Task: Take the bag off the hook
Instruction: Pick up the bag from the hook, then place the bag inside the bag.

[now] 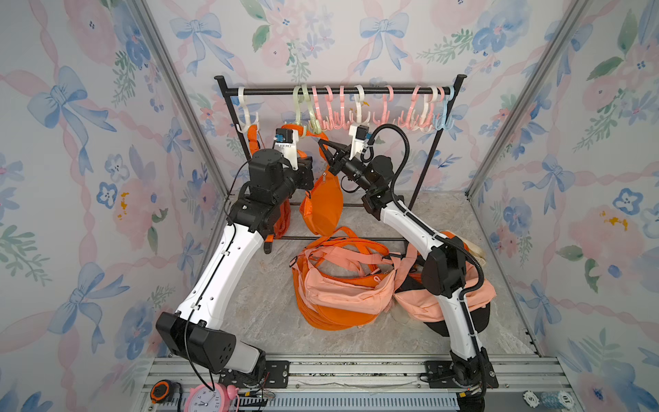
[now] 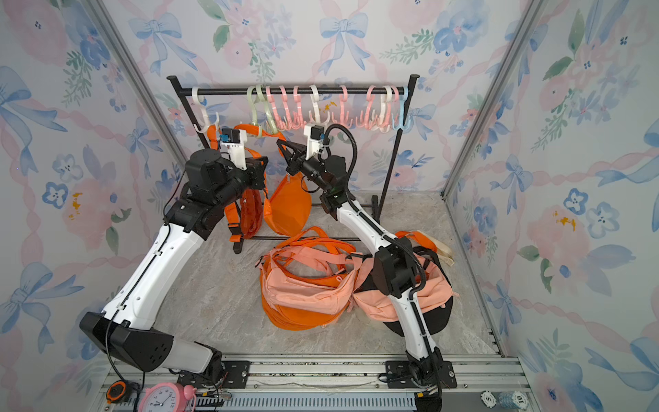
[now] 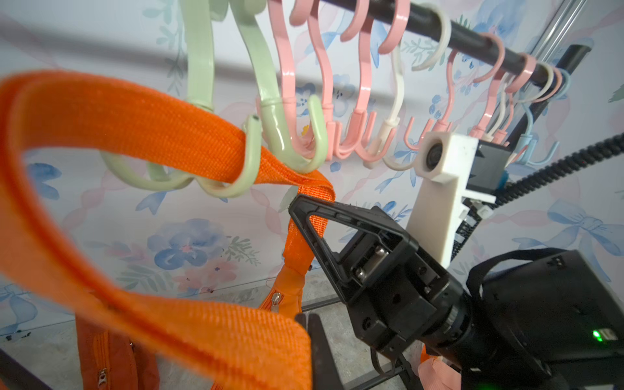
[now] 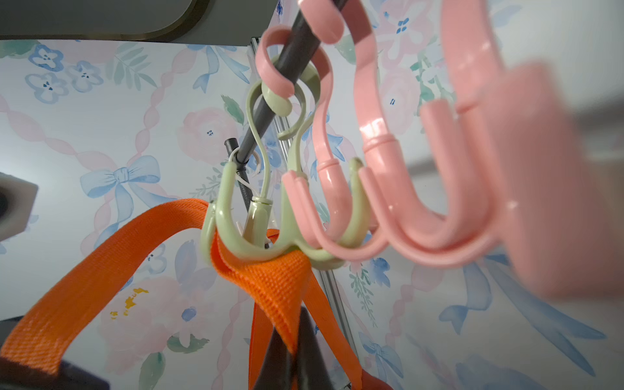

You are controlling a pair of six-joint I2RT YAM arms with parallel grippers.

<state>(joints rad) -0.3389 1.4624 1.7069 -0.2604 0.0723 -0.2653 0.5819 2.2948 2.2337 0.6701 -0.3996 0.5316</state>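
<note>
An orange bag [image 1: 322,207] [image 2: 287,210] hangs by its orange strap [image 3: 135,125] [image 4: 270,280] from a pale green hook [image 3: 251,152] [image 4: 216,216] [image 1: 303,123] on the black rail [image 1: 338,91]. My right gripper [image 1: 321,141] [image 2: 280,143] [image 4: 295,324] is shut on the strap just below that hook; the left wrist view shows its tip [image 3: 299,204] pinching the webbing. My left gripper [image 3: 312,324] is shut on the other run of the strap, which loops slack up to the hook. In both top views its fingers are hidden behind the wrist.
Several pink, white and blue hooks [image 1: 385,117] hang bare along the rail. Another orange bag [image 1: 253,139] hangs from a white hook at the left. Peach and orange bags [image 1: 342,285] lie piled on the floor under my right arm. A clock [image 1: 207,399] sits at the front.
</note>
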